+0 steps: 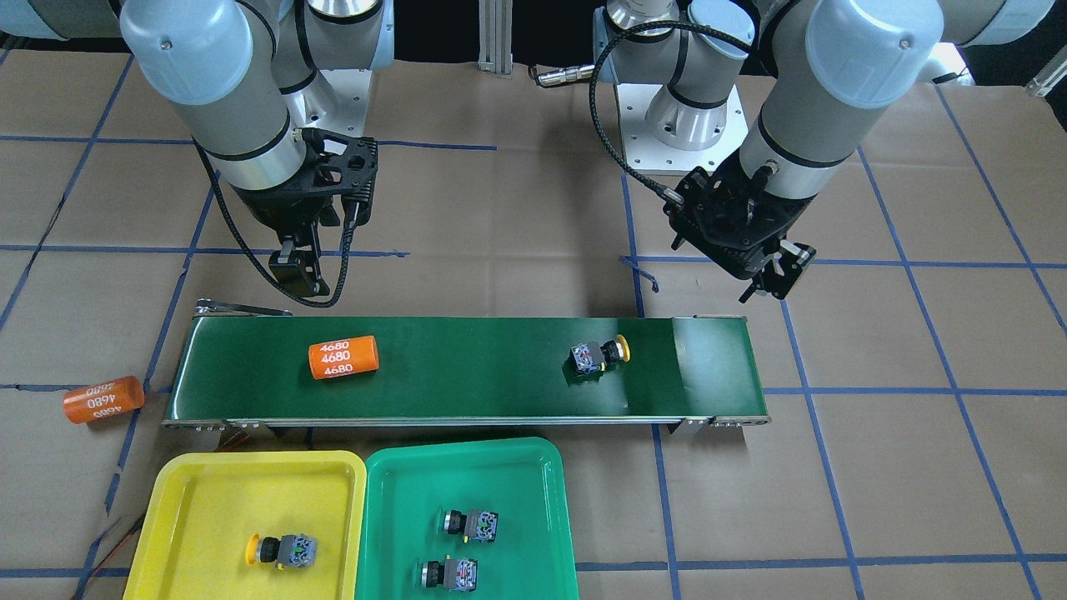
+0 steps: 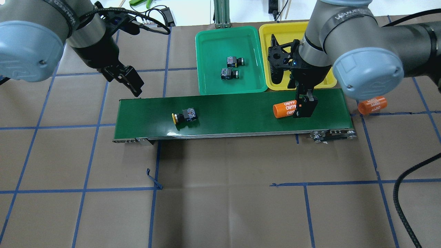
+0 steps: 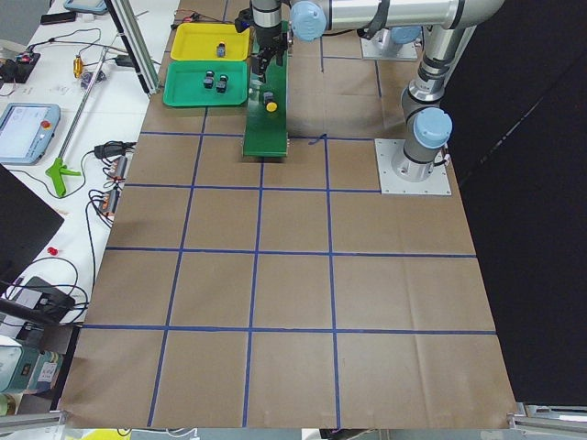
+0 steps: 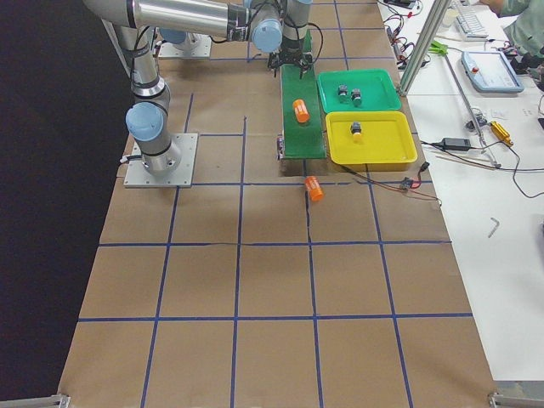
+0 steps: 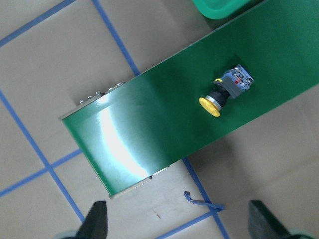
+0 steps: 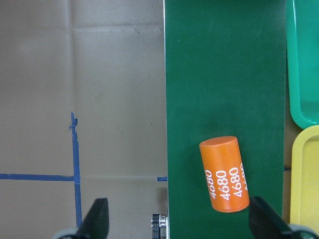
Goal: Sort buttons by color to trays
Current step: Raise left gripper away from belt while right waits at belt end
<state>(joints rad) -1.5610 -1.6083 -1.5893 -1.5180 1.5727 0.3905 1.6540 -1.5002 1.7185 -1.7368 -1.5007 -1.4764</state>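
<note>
The long green belt point(image 1: 467, 367) lies across the table. Just beside it sit the yellow tray point(image 1: 192, 500) and the green tray point(image 1: 517, 475), side by side. The left gripper point(image 1: 771, 283) and the right gripper point(image 1: 298, 275) hang in the air near the belt, fingers spread wide, with nothing in them. One orange can point(image 1: 343, 357) lies on the belt and another orange can point(image 1: 103, 399) lies on the table. One yellow button point(image 1: 596, 357) lies on the belt. A second yellow button point(image 1: 283, 550) is in the yellow tray. Two more buttons point(image 1: 471, 525) point(image 1: 450, 573) are in the green tray

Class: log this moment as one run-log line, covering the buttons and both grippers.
belt: yellow button, orange cylinder | yellow tray: one button | green tray: two buttons | left gripper: open | right gripper: open
</note>
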